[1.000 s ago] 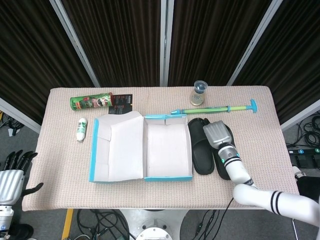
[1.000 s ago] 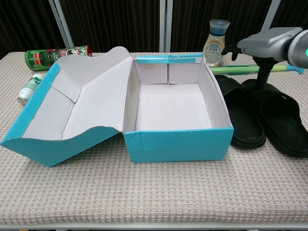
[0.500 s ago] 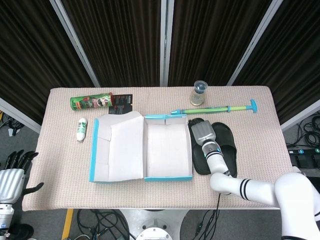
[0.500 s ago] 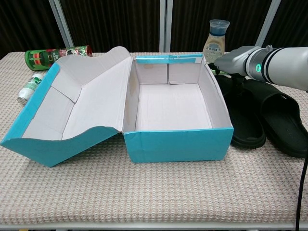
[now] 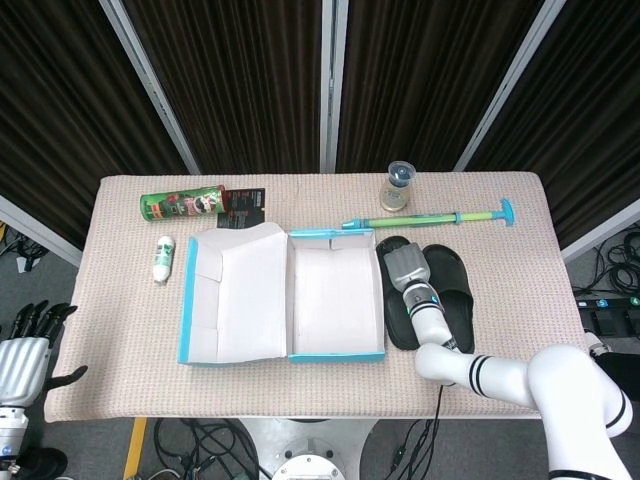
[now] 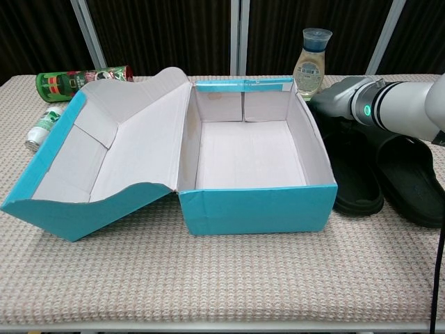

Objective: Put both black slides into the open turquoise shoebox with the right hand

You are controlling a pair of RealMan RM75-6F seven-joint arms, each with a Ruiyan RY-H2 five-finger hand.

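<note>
The open turquoise shoebox (image 5: 335, 352) (image 6: 257, 209) sits mid-table with nothing inside, its lid (image 5: 235, 295) folded out to the left. Two black slides lie side by side just right of the box: one next to the box wall (image 5: 400, 318) (image 6: 356, 182), the other further right (image 5: 455, 290) (image 6: 414, 182). My right hand (image 5: 405, 265) (image 6: 338, 99) is low over the far end of the slide nearest the box; its fingers are hidden beneath it, so contact is unclear. My left hand (image 5: 25, 345) hangs off the table's lower left, fingers apart, holding nothing.
A green can (image 5: 182, 205) (image 6: 76, 78), a black packet (image 5: 243, 205) and a white bottle (image 5: 162, 258) lie at the back left. A dressing bottle (image 5: 398, 185) (image 6: 311, 62) and a green-turquoise rod (image 5: 430, 218) lie behind the slides.
My right hand moved left from above the outer slide to the slide nearest the box and dropped lower. The slides, the box and the left hand have stayed put.
</note>
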